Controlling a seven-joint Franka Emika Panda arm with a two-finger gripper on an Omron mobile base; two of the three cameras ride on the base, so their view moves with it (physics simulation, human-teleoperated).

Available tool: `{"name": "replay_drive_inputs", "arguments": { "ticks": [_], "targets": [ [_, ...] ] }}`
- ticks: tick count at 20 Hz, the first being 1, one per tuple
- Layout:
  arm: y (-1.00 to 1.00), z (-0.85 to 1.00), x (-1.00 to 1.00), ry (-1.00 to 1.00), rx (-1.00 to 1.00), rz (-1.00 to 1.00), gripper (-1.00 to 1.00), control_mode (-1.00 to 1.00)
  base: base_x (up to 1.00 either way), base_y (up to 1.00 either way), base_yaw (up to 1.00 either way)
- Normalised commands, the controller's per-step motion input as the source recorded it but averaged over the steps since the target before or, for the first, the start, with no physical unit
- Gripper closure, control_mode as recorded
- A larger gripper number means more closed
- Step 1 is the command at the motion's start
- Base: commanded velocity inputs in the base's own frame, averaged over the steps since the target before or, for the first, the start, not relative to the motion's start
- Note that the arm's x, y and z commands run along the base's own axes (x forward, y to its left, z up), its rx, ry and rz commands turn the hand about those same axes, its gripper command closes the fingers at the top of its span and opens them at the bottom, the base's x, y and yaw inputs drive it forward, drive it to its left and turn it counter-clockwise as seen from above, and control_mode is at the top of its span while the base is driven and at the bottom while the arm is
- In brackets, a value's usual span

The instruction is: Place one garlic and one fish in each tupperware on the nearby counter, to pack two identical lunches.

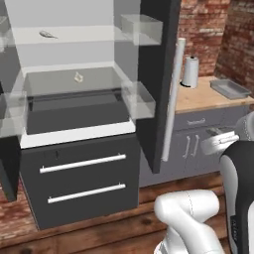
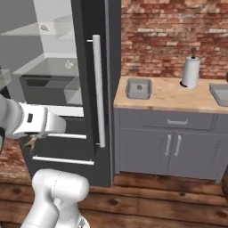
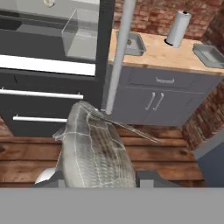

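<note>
Silver-grey fish [image 3: 94, 151] between fingers, tail apparently toward counter [image 3: 162, 54]

tupperware [image 2: 138, 88] on counter [image 2: 169, 99], fridge [image 2: 95, 89] left

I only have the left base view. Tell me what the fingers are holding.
Observer: The hand view shows a slim silver-grey fish gripped between the fingers.
Operator: Find me a second tub. I see one at far right.
Observer: The right base view shows a shallow grey rectangular tupperware at the left end of the wood-grain counter, beside the dark fridge door.
Operator: Place the paper-towel roll for me.
Observer: There, the white paper-towel roll stands between that tupperware and the other tub.
</note>
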Motion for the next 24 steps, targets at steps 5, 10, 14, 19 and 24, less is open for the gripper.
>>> {"name": "replay_drive_inputs", "arguments": {
  "ticks": [5,10,14,19,24],
  "targets": [
    [0.00,0.00,0.00,0.00,0.00,0.00,1.00,1.00,-0.08,-1.00,0.00],
    [0.00,0.00,0.00,0.00,0.00,0.00,1.00,1.00,0.01,-0.92,0.00],
    [0.00,0.00,0.00,0.00,0.00,0.00,1.00,1.00,0.56,-0.24,0.00],
    [0.00,0.00,0.00,0.00,0.00,0.00,1.00,1.00,0.98,0.00,0.00],
    [0.00,0.00,0.00,0.00,0.00,0.00,1.00,1.00,1.00,-0.07,0.00]
  ]
}}
